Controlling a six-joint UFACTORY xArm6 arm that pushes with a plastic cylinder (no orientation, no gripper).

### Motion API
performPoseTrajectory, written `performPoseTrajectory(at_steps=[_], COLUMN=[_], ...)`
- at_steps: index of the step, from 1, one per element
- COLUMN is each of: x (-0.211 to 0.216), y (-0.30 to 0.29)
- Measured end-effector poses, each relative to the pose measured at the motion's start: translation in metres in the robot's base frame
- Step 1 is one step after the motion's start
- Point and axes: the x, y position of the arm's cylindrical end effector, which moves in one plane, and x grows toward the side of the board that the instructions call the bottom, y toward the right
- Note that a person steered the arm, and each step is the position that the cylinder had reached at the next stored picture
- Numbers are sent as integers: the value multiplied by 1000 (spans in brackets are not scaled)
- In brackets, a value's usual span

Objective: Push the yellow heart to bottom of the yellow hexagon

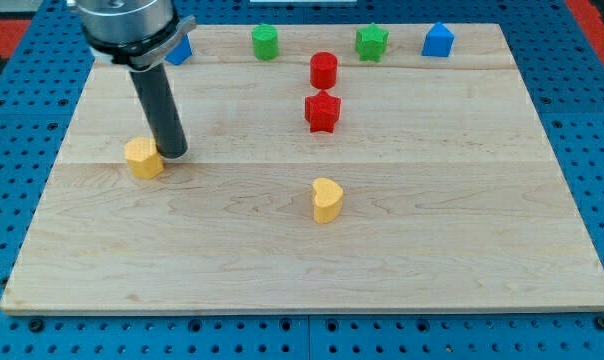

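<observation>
My tip (174, 153) rests on a wooden board (462, 260), touching the right side of the yellow hexagon (143, 158). The yellow heart (327, 199) lies well apart, right and nearer. There is no pincer.

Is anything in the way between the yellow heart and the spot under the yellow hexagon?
No. The board between the heart and the spot below the hexagon looks bare. My tip touches the hexagon's right side.

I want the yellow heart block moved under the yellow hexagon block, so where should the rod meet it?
Meet the yellow heart block on its right flank and push toward the view's left, since the yellow hexagon block lies far left. My tip now sits beside the hexagon.
</observation>
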Motion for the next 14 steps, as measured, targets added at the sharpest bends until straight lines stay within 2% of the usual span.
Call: performPoseTrajectory(at_steps=[1, 2, 3, 4, 5, 6, 8, 9, 10, 11, 12, 13, 14], x=[-19, -11, 33, 65, 60, 64, 92, 100, 87, 86, 70, 18, -43], y=[83, 210, 252, 240, 172, 130, 161, 118, 48, 3, 35, 81, 54])
